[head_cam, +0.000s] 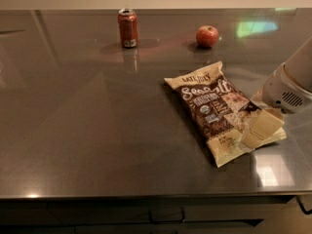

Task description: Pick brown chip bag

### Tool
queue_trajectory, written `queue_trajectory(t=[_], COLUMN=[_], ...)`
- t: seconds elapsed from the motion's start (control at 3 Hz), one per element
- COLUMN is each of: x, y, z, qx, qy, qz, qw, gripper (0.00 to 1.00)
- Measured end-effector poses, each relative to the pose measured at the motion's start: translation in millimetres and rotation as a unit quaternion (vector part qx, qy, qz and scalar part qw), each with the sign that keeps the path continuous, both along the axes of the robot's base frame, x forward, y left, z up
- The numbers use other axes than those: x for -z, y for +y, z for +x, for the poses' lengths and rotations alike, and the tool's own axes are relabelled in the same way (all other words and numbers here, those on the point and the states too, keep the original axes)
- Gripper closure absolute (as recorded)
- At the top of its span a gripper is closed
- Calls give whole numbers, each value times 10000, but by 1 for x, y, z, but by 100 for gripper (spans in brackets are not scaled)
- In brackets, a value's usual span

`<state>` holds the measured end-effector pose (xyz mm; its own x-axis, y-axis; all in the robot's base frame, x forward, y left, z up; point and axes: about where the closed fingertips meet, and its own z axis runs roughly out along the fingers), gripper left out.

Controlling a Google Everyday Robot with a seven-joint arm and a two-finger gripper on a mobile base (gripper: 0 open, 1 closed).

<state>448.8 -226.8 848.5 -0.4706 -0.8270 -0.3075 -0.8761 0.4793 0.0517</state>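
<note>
The brown chip bag (214, 106) lies flat on the dark table (87, 130), right of centre. It has a dark brown middle, cream ends and white "Sea Salt" lettering. My gripper (261, 126) comes in from the right edge on a white arm (291, 84). Its cream tip sits over the bag's lower right edge, low against it. Whether it touches the bag does not show.
A red soda can (128, 28) stands upright at the back, left of centre. A red apple (207, 36) sits at the back right. The table's front edge (146, 196) runs along the bottom, with dark drawers below.
</note>
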Motion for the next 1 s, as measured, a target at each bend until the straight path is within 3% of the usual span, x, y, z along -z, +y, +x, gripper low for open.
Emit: queue_trajectory(t=[0.67,1.0], x=[1,-11], y=[1,-2], z=[-1,3], qx=[13,70], qy=[-17,-153], qz=[-40,-67], qw=[10000,9998], gripper=[64,88])
